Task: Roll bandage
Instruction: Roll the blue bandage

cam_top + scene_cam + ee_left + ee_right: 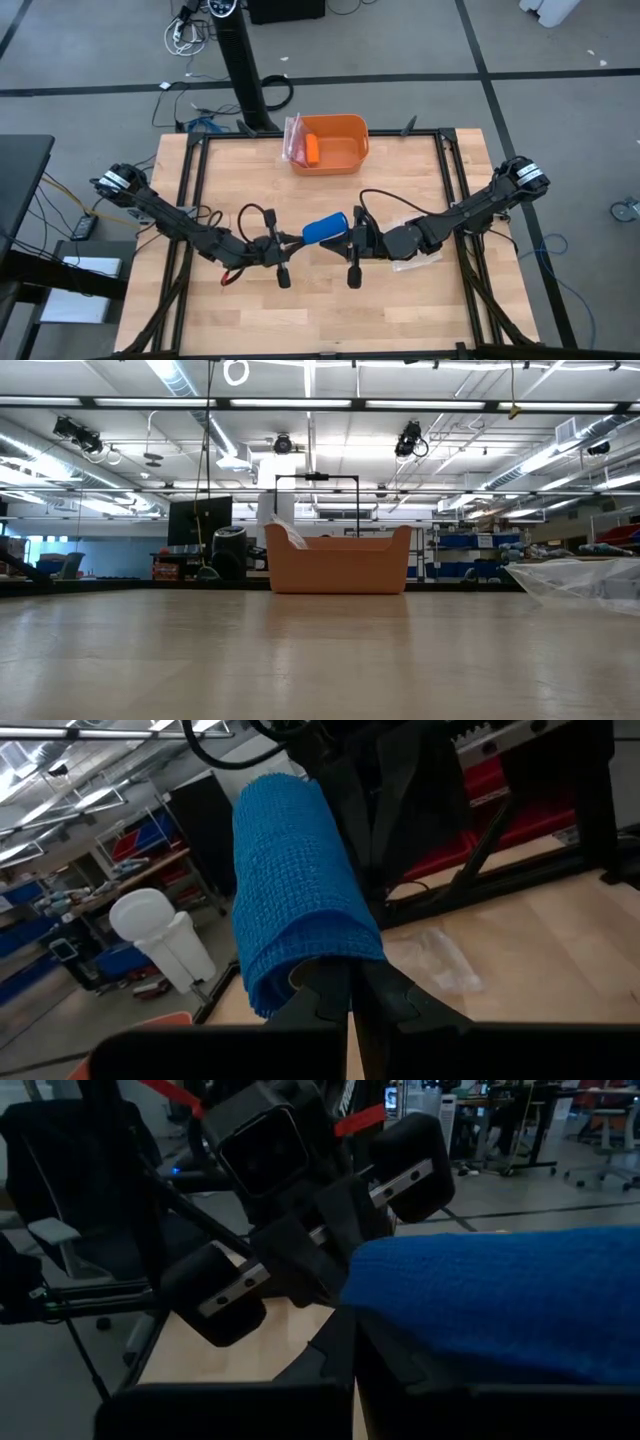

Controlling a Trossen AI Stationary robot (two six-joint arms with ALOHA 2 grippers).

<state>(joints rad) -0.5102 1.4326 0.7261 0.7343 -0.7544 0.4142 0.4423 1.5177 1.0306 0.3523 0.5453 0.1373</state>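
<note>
bandage (325, 230): rolled, held above the bench (400, 310) centre between both hands
left hand (297, 240): clenched on one end
right hand (349, 236): clenched on the other, probably to keep the roll tight

We see a bright blue bandage (325, 229) with a woven mesh texture. We note an orange bin (330, 143) on the pale wood table (400, 310).

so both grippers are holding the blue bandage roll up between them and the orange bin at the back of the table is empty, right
Not quite: the orange bin is not empty. The high view shows a small orange cylinder inside it. The rest holds: the left gripper and right gripper hold the blue bandage roll between them.
</note>
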